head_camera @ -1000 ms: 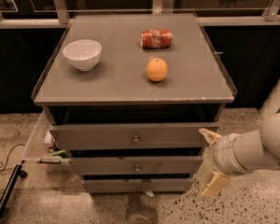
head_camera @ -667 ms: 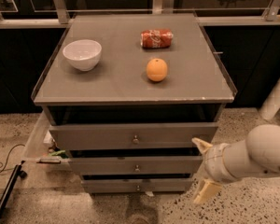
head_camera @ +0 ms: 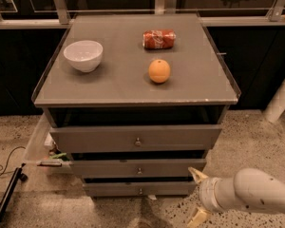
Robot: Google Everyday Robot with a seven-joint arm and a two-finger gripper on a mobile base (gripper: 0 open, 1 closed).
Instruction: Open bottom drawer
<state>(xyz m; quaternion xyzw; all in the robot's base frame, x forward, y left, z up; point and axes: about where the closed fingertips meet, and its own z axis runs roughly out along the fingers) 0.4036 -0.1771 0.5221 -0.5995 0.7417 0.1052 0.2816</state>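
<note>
**Robot arm drops toward cabinet's lowest drawer, knob not yet reached**

The gripper [head_camera: 198, 196] has sunk lower and edged left over the past second. It now hangs just off the right end of the bottom drawer [head_camera: 114, 189], with its two pale fingers [head_camera: 196, 174] spread wide and holding nothing.

The bottom drawer, the lowest of three grey fronts, appears shut. Its small round metal knob [head_camera: 140, 191] sits at the centre of the front, well to the left of the gripper. The descent has brought the arm down to the right level, but by the look of it a further sideways reach to the knob is needed before any pull can start.

On the cabinet top [head_camera: 109, 87] stand a white bowl [head_camera: 83, 55] and an orange [head_camera: 159, 71], and a red drink can [head_camera: 159, 39] lies on its side. The can carries pale lettering in a cola style, but no word of it can be read. No other labels or writing are visible.
</note>
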